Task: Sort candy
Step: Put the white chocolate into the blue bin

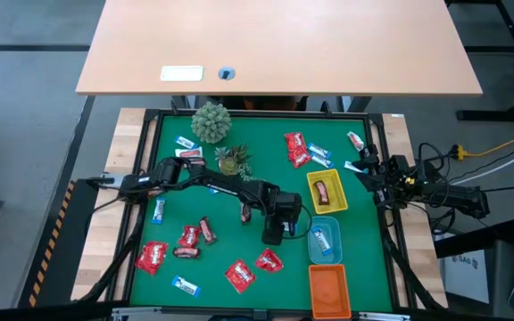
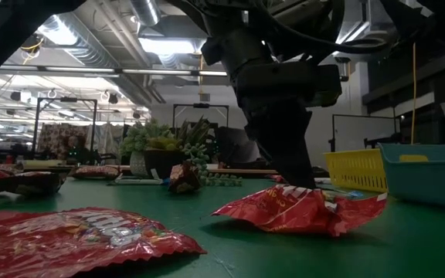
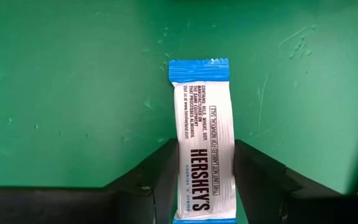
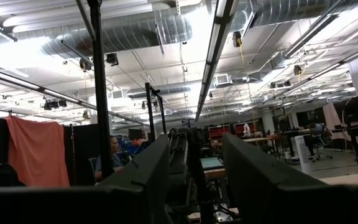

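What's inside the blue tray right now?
In the high view, the blue tray holds one blue-and-white candy lying on its floor. The left tool sits just beside the tray, not over it. The low view shows only the tray's outer wall.

Green table mat — scattered candy, plants, three trays.

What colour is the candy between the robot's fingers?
White with blue ends, the candy bar; clearest in the left wrist view.
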{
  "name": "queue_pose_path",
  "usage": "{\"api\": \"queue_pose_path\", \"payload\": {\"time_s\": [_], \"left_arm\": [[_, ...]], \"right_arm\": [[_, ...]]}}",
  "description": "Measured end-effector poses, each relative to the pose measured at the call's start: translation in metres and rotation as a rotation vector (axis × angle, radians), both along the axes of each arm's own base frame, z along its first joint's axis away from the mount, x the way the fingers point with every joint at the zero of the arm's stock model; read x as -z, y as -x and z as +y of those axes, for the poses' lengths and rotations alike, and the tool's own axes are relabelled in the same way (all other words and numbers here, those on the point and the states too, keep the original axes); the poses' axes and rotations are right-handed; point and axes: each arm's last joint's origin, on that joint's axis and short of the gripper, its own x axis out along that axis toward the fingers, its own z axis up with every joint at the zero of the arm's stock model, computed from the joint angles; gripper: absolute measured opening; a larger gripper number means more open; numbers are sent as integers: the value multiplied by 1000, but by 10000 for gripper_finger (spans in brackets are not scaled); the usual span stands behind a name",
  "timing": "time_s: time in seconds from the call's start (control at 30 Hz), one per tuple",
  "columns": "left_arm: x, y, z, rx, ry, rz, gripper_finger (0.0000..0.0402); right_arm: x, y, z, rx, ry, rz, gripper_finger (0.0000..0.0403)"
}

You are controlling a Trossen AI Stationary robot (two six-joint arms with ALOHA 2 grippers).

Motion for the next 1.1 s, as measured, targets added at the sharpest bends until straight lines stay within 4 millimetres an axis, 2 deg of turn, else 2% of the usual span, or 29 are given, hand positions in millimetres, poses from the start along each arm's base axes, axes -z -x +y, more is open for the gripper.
{"api": "queue_pose_path", "payload": {"time_s": [0.53, 0.83, 1.1], "left_arm": [[-1, -1, 0, 1, 10, -9, 91], [-2, -1, -1, 1, 15, -6, 80], [-12, -3, -2, 10, 29, -6, 79]], "right_arm": [[0, 0, 0, 0, 0, 1, 150], [0, 0, 0, 0, 0, 1, 150], [0, 0, 0, 0, 0, 2, 150]]}}
